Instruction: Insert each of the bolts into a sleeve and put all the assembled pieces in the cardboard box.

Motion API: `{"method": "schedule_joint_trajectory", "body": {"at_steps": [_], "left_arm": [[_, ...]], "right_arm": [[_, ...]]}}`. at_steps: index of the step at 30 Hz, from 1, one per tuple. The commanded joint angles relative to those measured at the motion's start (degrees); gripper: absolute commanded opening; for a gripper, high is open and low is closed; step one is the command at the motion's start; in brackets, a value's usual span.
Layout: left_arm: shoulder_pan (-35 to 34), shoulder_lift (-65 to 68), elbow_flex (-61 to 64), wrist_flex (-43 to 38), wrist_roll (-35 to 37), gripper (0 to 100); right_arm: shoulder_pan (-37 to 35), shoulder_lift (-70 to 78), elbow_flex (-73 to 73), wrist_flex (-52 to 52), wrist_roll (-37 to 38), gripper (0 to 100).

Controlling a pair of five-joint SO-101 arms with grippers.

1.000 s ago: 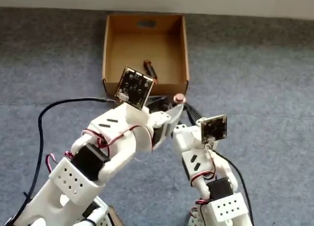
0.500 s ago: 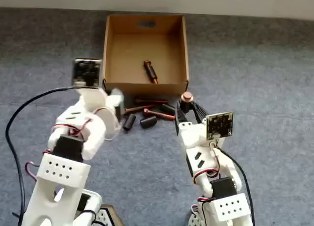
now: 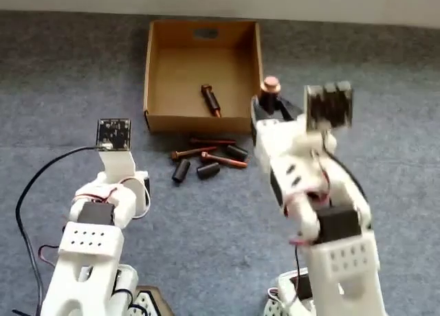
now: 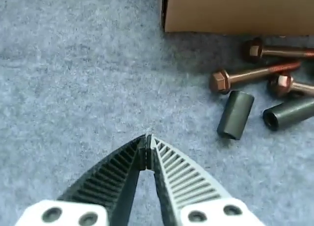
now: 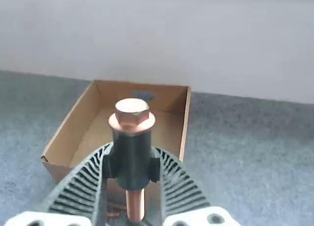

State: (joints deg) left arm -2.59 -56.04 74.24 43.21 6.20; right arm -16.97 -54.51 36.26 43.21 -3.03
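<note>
Jaws pressed together on nothing, the left gripper (image 4: 147,150) hangs low over the grey carpet (image 4: 73,88), near the front left corner of the box (image 3: 147,69). One sleeved bolt (image 3: 210,99) lies on the box floor. Just before the front wall, three loose bolts (image 3: 196,152) and three bare sleeves (image 3: 181,170) lie clustered on the carpet. Farther right, the right gripper (image 5: 131,155) clamps an assembled piece (image 5: 131,132) by its dark sleeve, upright, copper head up, raised at the box's right wall.
</note>
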Motion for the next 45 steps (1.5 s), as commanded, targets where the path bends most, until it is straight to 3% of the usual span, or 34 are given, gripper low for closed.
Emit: {"method": "schedule_joint_trajectory", "body": {"at_steps": [1,9,24,34,45], "left_arm": [[-1.5,-0.9,0.7,-1.4,-0.4,4],[-2.0,-0.9,4.8,-5.9,-0.5,4],[-1.8,-0.9,4.8,-5.9,-0.5,4],[-1.8,-0.9,4.8,-6.0,-0.5,4],[-1.8,-0.9,4.8,-6.0,-0.5,4]], "right_arm": [[1.0,18.9,-22.7,7.5,-0.3,0.5],[1.1,52.1,-47.3,13.1,-0.5,0.5],[3.4,85.2,-75.9,15.0,-0.5,0.5],[3.6,97.5,-86.9,15.0,-0.6,0.5],[3.6,102.0,-86.6,15.1,-0.4,0.5]]}}
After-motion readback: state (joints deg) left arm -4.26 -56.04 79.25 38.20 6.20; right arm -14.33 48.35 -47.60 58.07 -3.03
